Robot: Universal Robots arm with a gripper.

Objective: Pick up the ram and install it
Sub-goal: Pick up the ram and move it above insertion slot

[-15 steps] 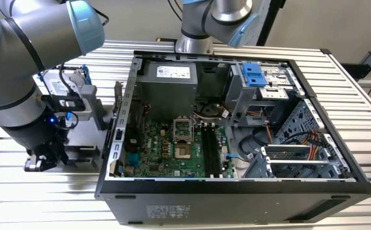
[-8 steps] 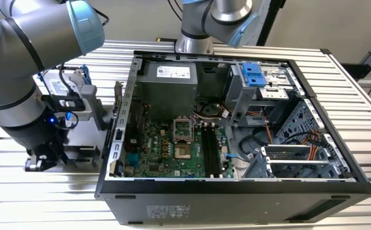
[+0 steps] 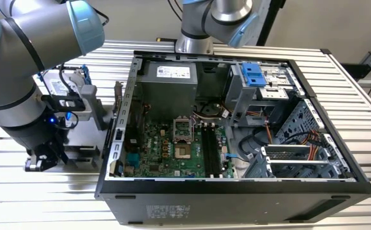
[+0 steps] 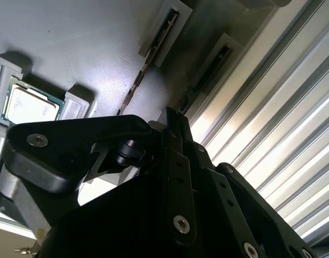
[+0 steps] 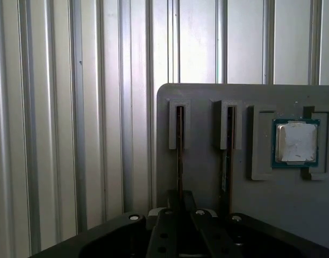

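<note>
**A:** How is the claw?

**B:** The claw (image 5: 180,201) is down on the grey tray (image 5: 207,94), right at the ram (image 5: 179,156). It is clamped on the ram.

**A:** Where does the ram sit?

**B:** It stands on edge in the tray slot nearest the tray's side edge. In the first wrist view it runs from the slot's end block straight to the claw.

**A:** What else is in the tray?

**B:** A second stick (image 5: 227,156) stands on edge in the next slot, parallel to the ram and apart from it. Past that, a processor (image 5: 296,141) lies flat in a square recess with its silver lid up.

**A:** Where is the tray?

**B:** It is on the slatted table (image 5: 57,134), just beside the open case (image 3: 236,191), at the exterior view's left.

**A:** And inside the case?

**B:** A green board (image 3: 166,143) lies flat on the floor, with long black sockets (image 3: 214,148) side by side. A grey power box (image 3: 166,84) sits at the far wall. Cables (image 3: 262,139) lie toward the exterior view's right.
</note>
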